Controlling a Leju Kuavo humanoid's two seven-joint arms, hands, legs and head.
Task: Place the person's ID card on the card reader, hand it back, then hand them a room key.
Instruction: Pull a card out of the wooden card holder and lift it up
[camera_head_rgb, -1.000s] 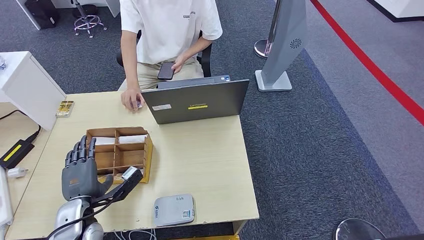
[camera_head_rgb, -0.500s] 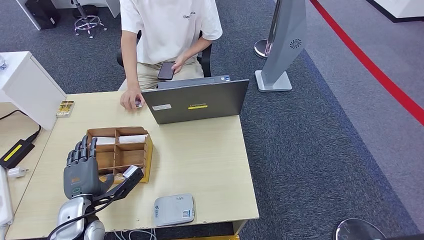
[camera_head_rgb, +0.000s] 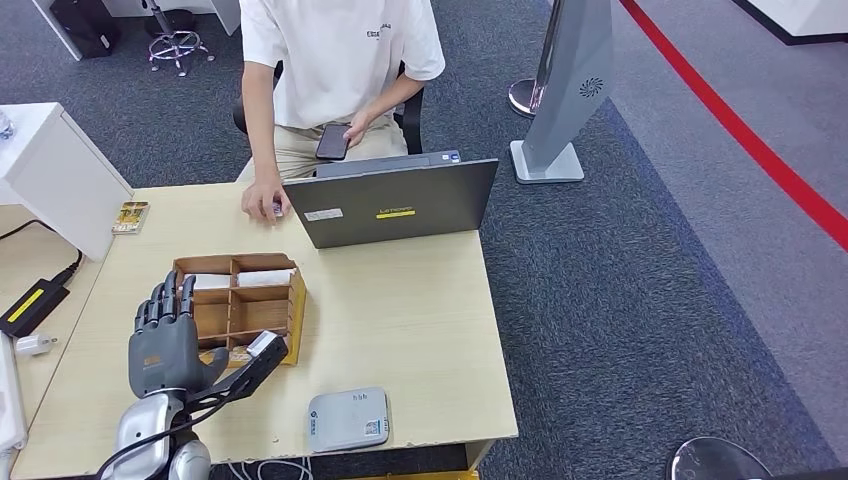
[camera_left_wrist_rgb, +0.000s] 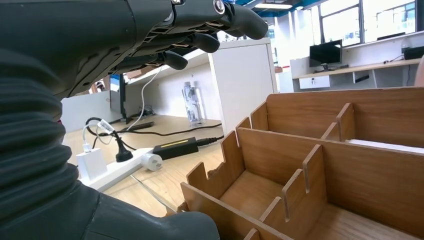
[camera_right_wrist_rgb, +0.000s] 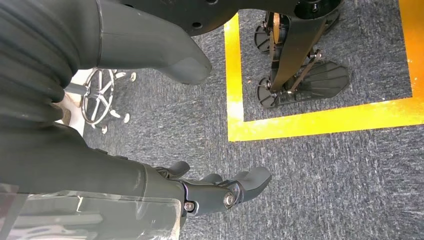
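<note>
My left hand (camera_head_rgb: 163, 347) hovers open, fingers spread and thumb out, just left of a wooden divided box (camera_head_rgb: 297, 303) on the table. The box's far compartments hold white cards (camera_head_rgb: 265, 279). In the left wrist view my left hand (camera_left_wrist_rgb: 150, 30) hangs left of the box's (camera_left_wrist_rgb: 300, 150) bare near compartments. A grey card reader (camera_head_rgb: 348, 420) lies by the table's near edge. The person sits across the table, one hand (camera_head_rgb: 262, 200) resting on it over a small item I cannot make out. My right hand (camera_right_wrist_rgb: 215, 187) hangs open above the carpet.
A laptop (camera_head_rgb: 400, 205) stands open at the far side, its back to me. The person's other hand holds a phone (camera_head_rgb: 332, 141). A white cabinet (camera_head_rgb: 55, 175), a small yellow packet (camera_head_rgb: 130, 216) and a power adapter (camera_head_rgb: 32, 305) lie to the left.
My left hand has shifted very slightly to the right; everything else stays put.
</note>
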